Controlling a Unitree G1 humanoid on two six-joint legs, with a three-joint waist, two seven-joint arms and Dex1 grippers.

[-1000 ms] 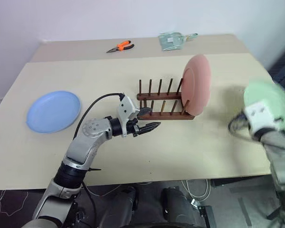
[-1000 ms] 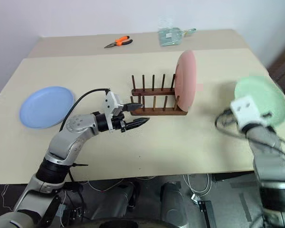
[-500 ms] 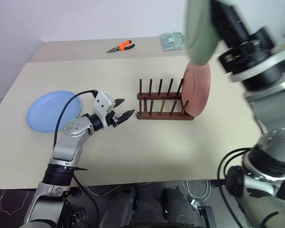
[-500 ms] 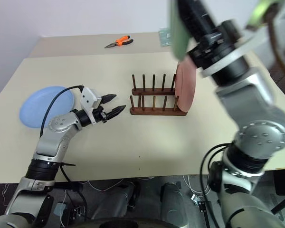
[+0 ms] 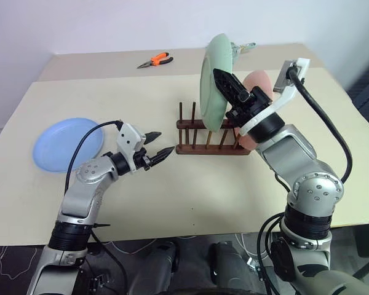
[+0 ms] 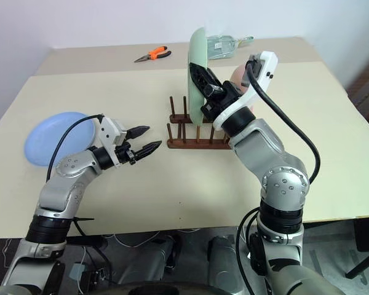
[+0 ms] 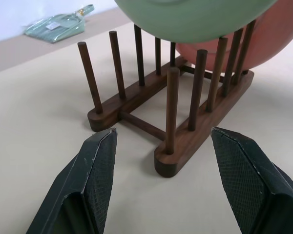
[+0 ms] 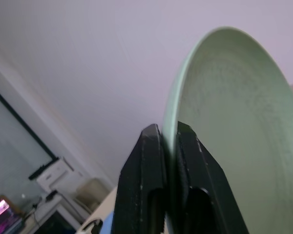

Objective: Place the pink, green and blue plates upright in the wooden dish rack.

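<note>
1. The green plate (image 5: 214,80) is held on edge above the wooden dish rack (image 5: 212,136), over its middle pegs and just clear of their tips; it is not yet seated in a slot.
2. The right gripper (image 5: 229,86) is clamped on the green plate's rim; in the right wrist view both black fingers (image 8: 145,165) are seen pinching the rim (image 8: 224,122) between them.
3. The pink plate (image 5: 258,92) is stood upright in the rack's end slot, at 3 o'clock of the rack, and is partly hidden behind the right arm. In the left wrist view its lower edge (image 7: 254,41) is seen resting between the end pegs, just behind the green plate (image 7: 195,17).
4. The blue plate (image 5: 67,144) is lying flat on the table (image 5: 190,203) at 9 o'clock of the rack, well apart from it.
5. The left gripper (image 5: 162,144) is held at 9 o'clock of the rack, near its open end and not touching it. Its jaws are spread and nothing is between them; in the left wrist view bare table is seen between the two fingers (image 7: 95,168).
6. Orange-handled pliers (image 5: 155,60) are lying at 11 o'clock of the rack, near the table's far edge.
7. A translucent teal dustpan is lying at 12 o'clock, at the far edge, partly behind the green plate.
</note>
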